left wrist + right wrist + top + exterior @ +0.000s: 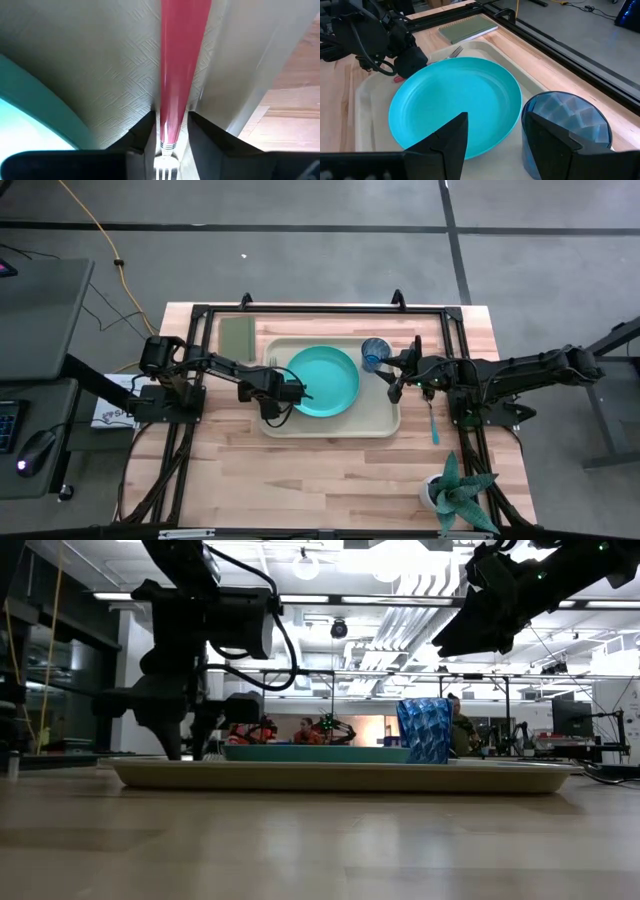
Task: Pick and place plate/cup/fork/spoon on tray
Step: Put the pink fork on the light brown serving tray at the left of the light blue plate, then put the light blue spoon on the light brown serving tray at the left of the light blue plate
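Observation:
The beige tray [380,420] lies mid-table with the teal plate [322,380] flat on its floor and the blue cup [375,353] upright at its far right corner. The pink-handled fork [180,60] lies along the tray's left part beside the plate, with its tines [454,51] toward the far edge. My left gripper [272,402] is low over the tray and slightly open around the fork. My right gripper [492,145] is open and empty, raised above the tray, with the cup [565,130] just outside one finger. The blue-handled spoon [432,420] lies on the table to the right of the tray. My left gripper has the fork's pink handle [172,120] loosely between its two fingers, not gripped, close to the neck above the tines [162,172]. The fingers come from above and lie across the handle. The handle runs away from the fingers, along and close over the tray floor.
An olive-green flat notebook [238,335] lies at the table's far left, beside the tray. A potted plant [455,495] stands at the near right corner. A black frame [330,310] runs around the work area. Bare wood lies in front of the tray.

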`<move>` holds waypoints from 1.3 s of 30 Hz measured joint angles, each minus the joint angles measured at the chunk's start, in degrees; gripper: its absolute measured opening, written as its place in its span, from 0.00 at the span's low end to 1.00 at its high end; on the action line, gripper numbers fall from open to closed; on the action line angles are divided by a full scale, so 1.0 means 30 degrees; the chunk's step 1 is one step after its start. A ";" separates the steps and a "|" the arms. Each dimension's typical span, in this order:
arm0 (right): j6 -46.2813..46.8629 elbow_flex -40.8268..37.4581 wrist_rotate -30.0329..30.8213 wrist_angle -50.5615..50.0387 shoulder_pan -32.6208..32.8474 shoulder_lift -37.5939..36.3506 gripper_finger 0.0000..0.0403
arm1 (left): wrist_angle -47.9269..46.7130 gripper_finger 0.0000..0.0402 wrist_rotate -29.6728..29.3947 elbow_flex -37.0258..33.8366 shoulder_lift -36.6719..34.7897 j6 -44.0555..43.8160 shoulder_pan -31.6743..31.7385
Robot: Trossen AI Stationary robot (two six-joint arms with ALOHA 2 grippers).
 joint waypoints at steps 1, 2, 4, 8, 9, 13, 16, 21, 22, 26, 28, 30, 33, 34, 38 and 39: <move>0.0000 0.0000 0.0004 0.0000 0.0003 0.0000 0.47 | 0.0000 0.25 -0.0001 0.0000 0.0000 -0.0027 0.0000; 0.0000 0.0000 0.0000 0.0000 0.0000 0.0000 0.47 | 0.0000 0.26 -0.0004 0.0000 0.0000 -0.0045 0.0000; 0.0000 0.0000 0.0001 0.0000 0.0004 0.0000 0.47 | 0.0000 0.30 -0.0010 0.0000 0.0000 -0.0414 0.0000; 0.0000 0.0000 0.0000 0.0000 0.0007 0.0000 0.47 | -0.0015 0.36 -0.0284 0.0000 0.0000 -0.1803 -0.0004; 0.0000 0.0000 0.0000 0.0000 0.0007 0.0000 0.47 | -0.0028 0.38 -0.0412 0.0000 0.0000 -0.2123 -0.0023; 0.0000 0.0000 0.0000 0.0000 0.0007 0.0000 0.47 | -0.0555 0.42 -0.1283 0.0000 0.0000 -0.3272 -0.0185; 0.0000 0.0000 0.0006 0.0000 0.0007 0.0000 0.47 | -0.1508 0.45 -0.1681 0.0007 0.0000 -0.4033 -0.0393; 0.0000 0.0000 0.0007 0.0002 0.0005 0.0000 0.47 | -0.2802 0.46 -0.2014 0.0122 0.0000 -0.4920 -0.0795; 0.0000 0.0000 0.0007 0.0000 0.0007 0.0000 0.47 | -0.2841 0.46 -0.2010 0.0228 0.0000 -0.4967 -0.0896; 0.0000 0.0000 0.0007 0.0000 0.0007 0.0000 0.47 | -0.2834 0.46 -0.1978 0.0786 0.0000 -0.5076 -0.1056; 0.0000 0.0000 0.0007 0.0000 0.0007 0.0000 0.47 | -0.3130 0.46 -0.1964 0.1089 0.0000 -0.5515 -0.1056; 0.0000 0.0000 0.0007 0.0000 0.0007 0.0000 0.47 | -0.3674 0.46 -0.1991 0.1375 0.0000 -0.6111 -0.1067; -0.0150 0.0000 0.0007 0.0000 0.0007 0.0000 0.47 | -0.4999 0.46 -0.1995 0.1856 0.0000 -0.7114 -0.1235; -0.0251 0.0000 0.0007 0.0000 0.0004 0.0000 0.47 | -0.5491 0.46 -0.1993 0.2026 0.0000 -0.7434 -0.1307; -0.0503 0.0000 0.0007 0.0000 0.0003 0.0000 0.47 | -0.6912 0.46 -0.1942 0.2477 0.0000 -0.8952 -0.1599; -0.0503 0.0000 0.0007 0.0000 0.0004 0.0000 0.47 | -0.7133 0.46 -0.1945 0.2535 0.0000 -0.9494 -0.1678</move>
